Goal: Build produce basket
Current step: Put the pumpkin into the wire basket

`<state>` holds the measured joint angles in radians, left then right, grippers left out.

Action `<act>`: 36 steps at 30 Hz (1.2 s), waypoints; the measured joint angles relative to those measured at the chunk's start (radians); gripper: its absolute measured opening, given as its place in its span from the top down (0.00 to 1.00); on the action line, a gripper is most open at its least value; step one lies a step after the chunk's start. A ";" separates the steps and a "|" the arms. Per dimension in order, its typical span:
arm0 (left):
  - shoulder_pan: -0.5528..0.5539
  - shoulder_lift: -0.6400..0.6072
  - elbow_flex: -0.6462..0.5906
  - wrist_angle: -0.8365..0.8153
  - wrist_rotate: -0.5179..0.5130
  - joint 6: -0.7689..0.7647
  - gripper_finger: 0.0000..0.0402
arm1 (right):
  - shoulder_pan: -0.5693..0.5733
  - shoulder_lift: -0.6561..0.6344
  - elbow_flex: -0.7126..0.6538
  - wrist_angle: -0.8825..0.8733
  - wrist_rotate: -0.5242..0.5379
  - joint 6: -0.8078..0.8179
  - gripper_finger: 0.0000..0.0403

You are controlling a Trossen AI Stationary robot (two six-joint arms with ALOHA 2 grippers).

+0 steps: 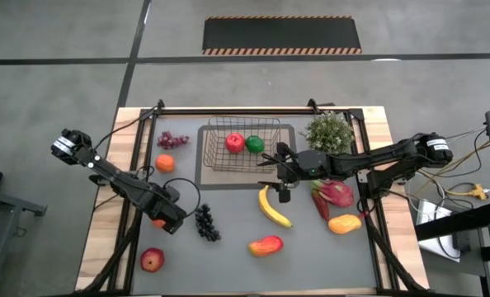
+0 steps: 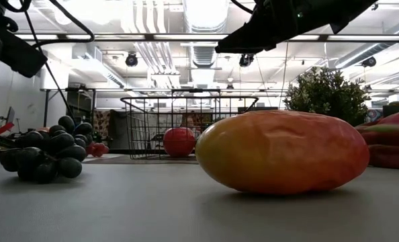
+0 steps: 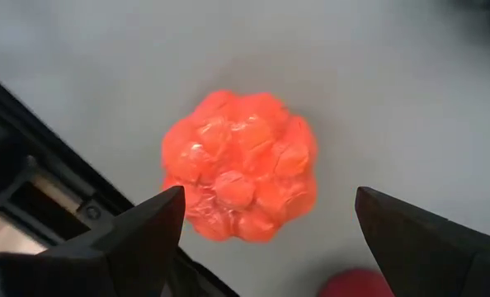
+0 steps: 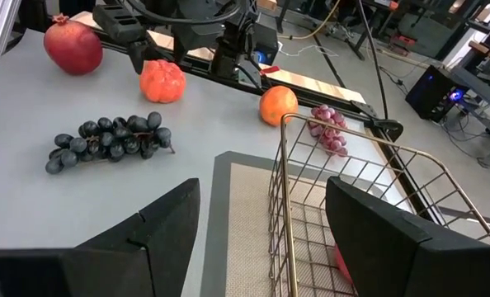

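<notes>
The dark wire basket (image 1: 241, 144) stands on a grey tray (image 1: 208, 177) at the table's far middle, with a red apple (image 1: 235, 142) and a green pepper (image 1: 254, 144) in it. My left gripper (image 3: 268, 198) points down, open, above a bumpy orange-red fruit (image 3: 241, 165) that lies on the table near the left edge; its fingers stand on either side of the fruit, apart from it. My right gripper (image 4: 263, 194) hovers open and almost level at the basket's near right corner (image 4: 288, 124), touching nothing.
Loose produce lies around: dark grapes (image 1: 205, 223), a pomegranate, an orange (image 1: 165, 163), purple grapes (image 1: 172, 140), a banana (image 1: 271, 206), two mangoes (image 1: 266, 245) (image 1: 344, 223) and a dragon fruit (image 1: 334, 194). A leafy plant (image 1: 329, 132) stands right of the basket.
</notes>
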<state>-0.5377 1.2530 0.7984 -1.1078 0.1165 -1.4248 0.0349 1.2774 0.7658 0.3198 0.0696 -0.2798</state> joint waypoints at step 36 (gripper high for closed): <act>-0.006 -0.063 -0.026 0.008 0.114 0.126 0.16 | 0.000 0.000 -0.001 0.000 0.000 0.018 0.39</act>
<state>-0.5440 1.1904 0.7723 -1.0996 0.2307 -1.2988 0.0349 1.2774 0.7650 0.3198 0.0700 -0.2619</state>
